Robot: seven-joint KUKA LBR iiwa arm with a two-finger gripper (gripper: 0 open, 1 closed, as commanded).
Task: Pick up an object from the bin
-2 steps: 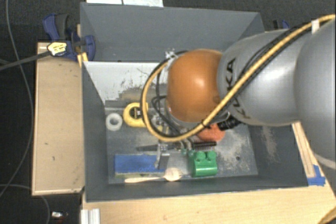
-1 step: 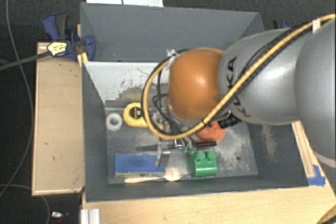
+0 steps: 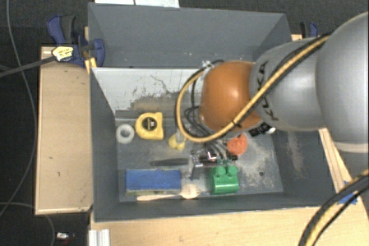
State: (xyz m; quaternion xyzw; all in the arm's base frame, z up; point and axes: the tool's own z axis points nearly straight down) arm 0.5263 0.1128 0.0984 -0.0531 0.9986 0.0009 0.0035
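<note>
**Pincer (image 3: 209, 157) low over the front of the bin (image 3: 184, 37), beside a green block (image 3: 223, 180)**

Tucked under the orange wrist cover (image 3: 228, 95), the pincer may be spread or pressed together; I cannot tell. The green block lies near the front wall, with a red-orange thing (image 3: 237, 144) just behind it and a wooden spoon (image 3: 167, 195) to the left. A good grasp likely means centring over the block, descending straight and closing on its flat sides, clear of the spoon.

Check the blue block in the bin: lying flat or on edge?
Flat. The blue block shows its broad rectangular face upward, resting on the bin floor near the front wall, left of the green block.
</note>
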